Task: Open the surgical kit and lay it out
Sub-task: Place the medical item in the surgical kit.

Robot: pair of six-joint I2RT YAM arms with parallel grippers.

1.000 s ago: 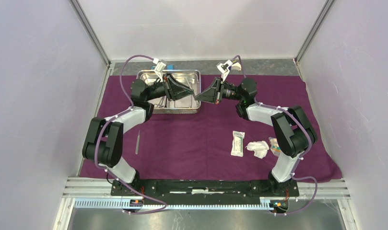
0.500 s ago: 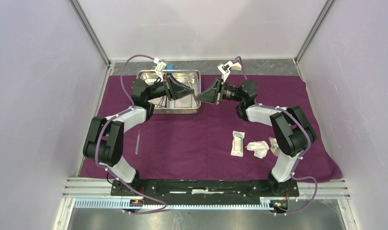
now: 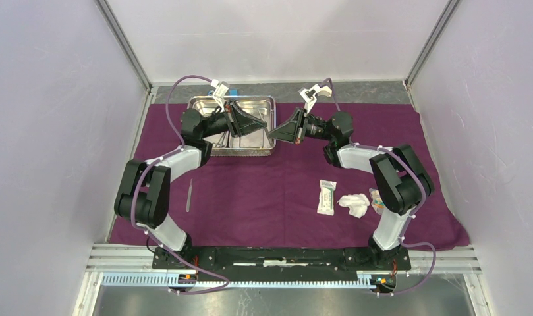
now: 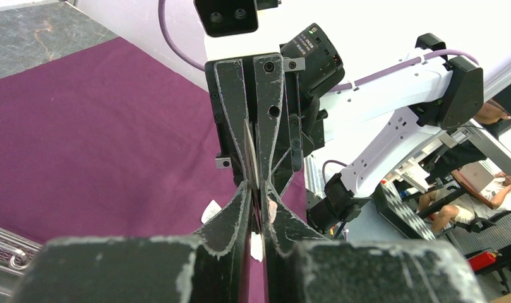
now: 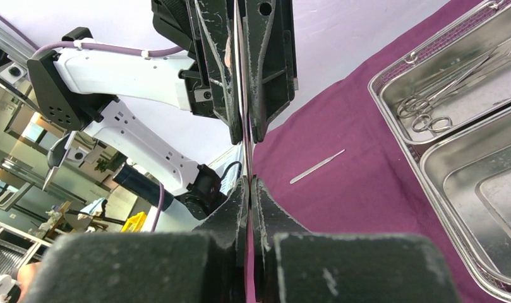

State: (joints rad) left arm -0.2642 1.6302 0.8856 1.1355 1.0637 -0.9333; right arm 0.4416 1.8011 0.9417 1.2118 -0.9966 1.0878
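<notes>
We flag a dropped or bent handoff: the thin flat piece (image 4: pixel 251 151) hangs between both arms at the steel tray (image 3: pixel 232 153) edge. The right gripper (image 5: pixel 247 183) jaws clamp it. The left gripper (image 4: pixel 256 189) jaws are nearly together round it, grip unclear. The purple cloth (image 3: pixel 263 191) covers the bench, with white walls around.

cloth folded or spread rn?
Spread. The purple cloth lies flat, with the steel tray, white packet and gauze resting on it.
</notes>
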